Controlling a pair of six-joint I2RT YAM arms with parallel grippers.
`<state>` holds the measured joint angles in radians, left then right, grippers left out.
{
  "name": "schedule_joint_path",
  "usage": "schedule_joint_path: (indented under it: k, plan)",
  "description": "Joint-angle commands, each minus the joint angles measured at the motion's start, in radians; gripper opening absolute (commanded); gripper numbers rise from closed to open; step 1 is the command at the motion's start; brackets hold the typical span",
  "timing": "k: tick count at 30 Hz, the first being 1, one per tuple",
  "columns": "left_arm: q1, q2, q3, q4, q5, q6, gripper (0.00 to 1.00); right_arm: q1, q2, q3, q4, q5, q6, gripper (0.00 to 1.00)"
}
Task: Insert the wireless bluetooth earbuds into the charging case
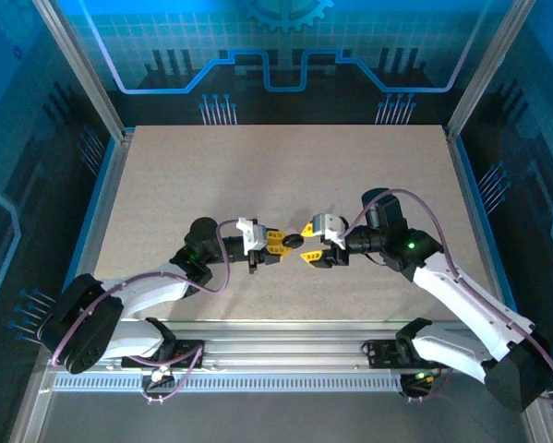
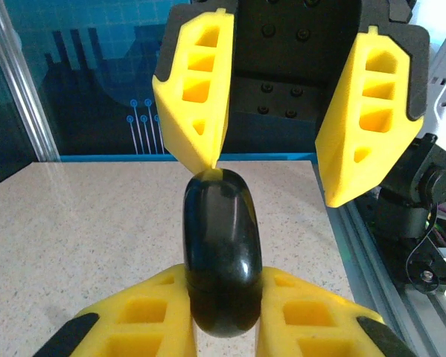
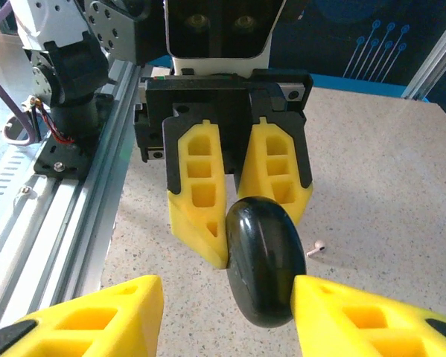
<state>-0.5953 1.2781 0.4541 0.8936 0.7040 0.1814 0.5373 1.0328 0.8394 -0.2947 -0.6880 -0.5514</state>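
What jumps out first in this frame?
A glossy black puck is held on edge above mid-table, clamped in the left gripper. The right gripper faces it, jaws open around the puck's other end. One tiny pale earbud lies on the speckled table just beside them.

My arms bend inward, wrists facing each other, my left gripper (image 1: 282, 243) clamped on a black disc (image 1: 294, 240), my right gripper (image 1: 309, 244) spread apart, one fingertip touching that disc.
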Motion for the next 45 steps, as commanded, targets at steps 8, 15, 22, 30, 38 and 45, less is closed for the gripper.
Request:
schedule_joint_path:
  k: [8, 15, 22, 30, 38, 45]
  plan:
    - [-0.005, -0.003, 0.019, 0.055, 0.023, -0.004, 0.2, -0.006, 0.063, 0.035, 0.014, -0.02, -0.021, 0.47]
    - [-0.005, 0.001, 0.017, 0.052, 0.018, -0.003, 0.2, -0.039, -0.014, 0.018, -0.002, -0.017, -0.012, 0.47]
    - [-0.006, 0.011, 0.014, 0.072, 0.022, -0.012, 0.2, -0.044, -0.018, 0.007, 0.01, -0.035, 0.007, 0.5]
    - [-0.005, 0.003, 0.009, 0.073, 0.026, -0.013, 0.2, -0.028, 0.079, 0.07, 0.003, -0.072, -0.021, 0.48]
    - [-0.005, 0.01, 0.011, 0.071, 0.026, -0.014, 0.2, -0.024, 0.132, 0.111, -0.045, -0.141, -0.063, 0.35]
    - [-0.006, 0.008, 0.015, 0.068, 0.025, -0.014, 0.2, -0.019, 0.166, 0.137, -0.082, -0.145, -0.094, 0.29]
